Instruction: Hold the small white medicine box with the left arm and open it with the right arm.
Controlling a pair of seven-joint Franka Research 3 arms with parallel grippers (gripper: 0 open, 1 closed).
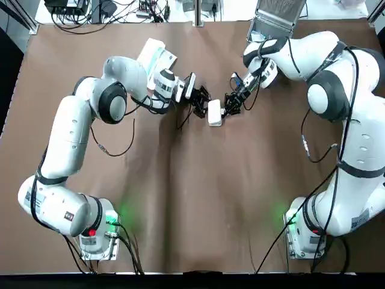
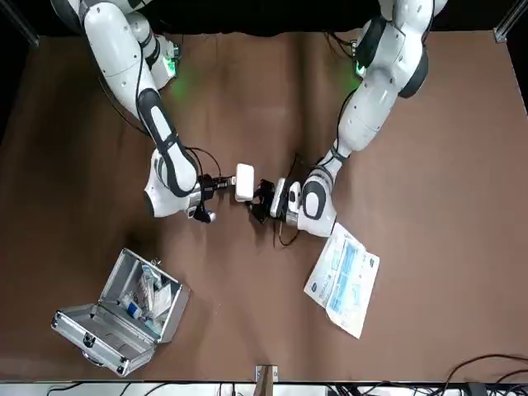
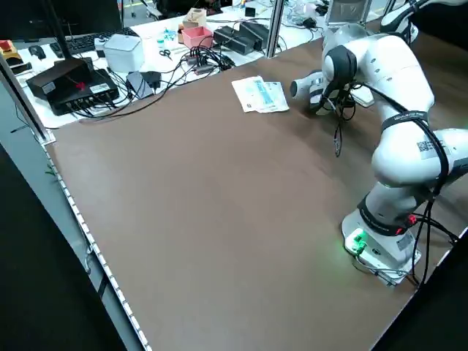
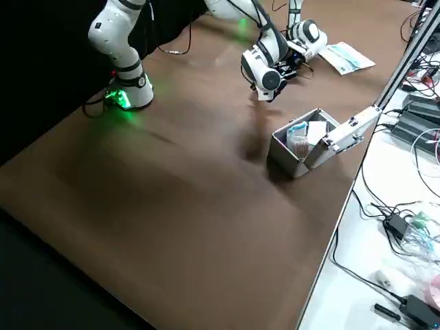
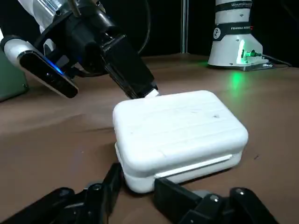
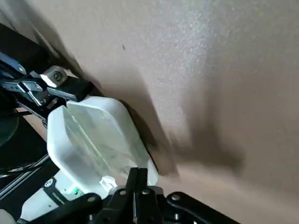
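- We locate the small white medicine box (image 1: 215, 112) lying flat near the middle of the tabletop (image 1: 192, 198), somewhat toward the edge opposite the arm bases.
- The left pincer (image 1: 204, 103) reaches low from the left edge side. Its fingers (image 5: 174, 198) are set at a narrow gap against one corner of the box's lower half.
- We judge this low hold to be deliberate: gripping the base below the seam anchors the box and leaves the lid free to swing.
- The right pincer (image 1: 227, 109) meets the opposite side of the box, approaching from the right edge side. Its fingers are drawn almost together, tips at the lid's rim.
- We cannot tell whether those tips pinch the lip or only press on it.
- The two pincers face each other across the box, so any pull on the lid is countered by the holding arm rather than sliding the box over the tabletop.
- The seam shows as a thin line all along the visible side; we judge the lid not yet raised.
- The next step calls for lifting the rim upward while the base hold remains firm; a corner grip may let the box pivot.
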